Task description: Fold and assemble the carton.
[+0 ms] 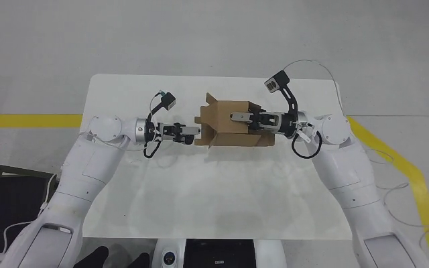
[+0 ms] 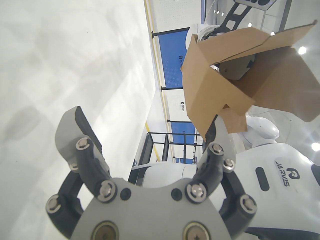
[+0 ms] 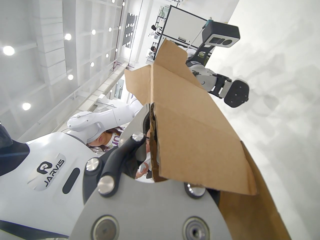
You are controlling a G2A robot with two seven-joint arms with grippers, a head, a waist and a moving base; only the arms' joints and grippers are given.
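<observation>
Carton (image 1: 234, 139) half formed, flaps (image 1: 213, 102) open.
My right gripper (image 1: 236, 116) seems clamped on it; left gripper (image 1: 192, 134) spread wide.

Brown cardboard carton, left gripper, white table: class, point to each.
brown cardboard carton (image 1: 226, 110), top view, its top panel.
left gripper (image 2: 147, 116), left wrist view, midway between its open jaws.
white table (image 1: 201, 194), top view, bare front surface.
</observation>
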